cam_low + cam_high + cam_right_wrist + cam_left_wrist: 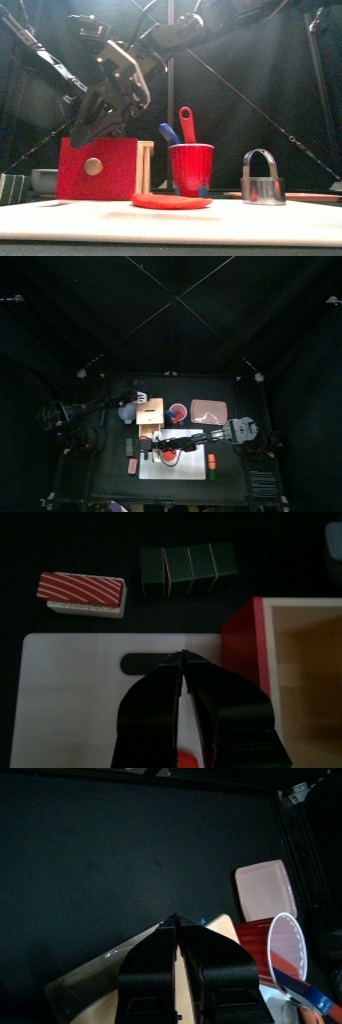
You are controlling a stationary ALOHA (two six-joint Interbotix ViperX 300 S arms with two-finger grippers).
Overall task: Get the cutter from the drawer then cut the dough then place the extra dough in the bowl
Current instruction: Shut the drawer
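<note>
- Black tabletop (pixel 107 481) closed in by black curtains. A white cutting board (pixel 267 225) lies across its front half.
- Right gripper (pixel 181 662): its 2 jaws are pressed together with nothing between them. It hangs over the board's end by the grip hole, just in front of the red drawer front of the wooden box (pixel 104 168).
- The right arm comes in from the right and reaches low across the board, past the middle.
- Left gripper (pixel 175 926): its 2 jaws are also together and empty, above the box's pale top. The left arm comes in from the left at the box's back side.
- A flat piece of red dough (pixel 170 201) lies on the board near the right gripper, not touched by it.
- The metal cutter (pixel 263 180) stands on the board with its handle up. It is to the right of the dough and apart from it, well clear of both grippers.
- A red cup (pixel 190 168) stands just right of the box, holding 1 blue knife (pixel 168 132) and 1 red knife (pixel 187 122).
- The blue-grey bowl (pixel 44 180) sits left of the box, and the pink tray (pixel 210 410) lies right of the cup.
- A dark green sushi roll (pixel 187 562) and a red-striped toy (pixel 80 592) lie on the tabletop off the board's left end.
</note>
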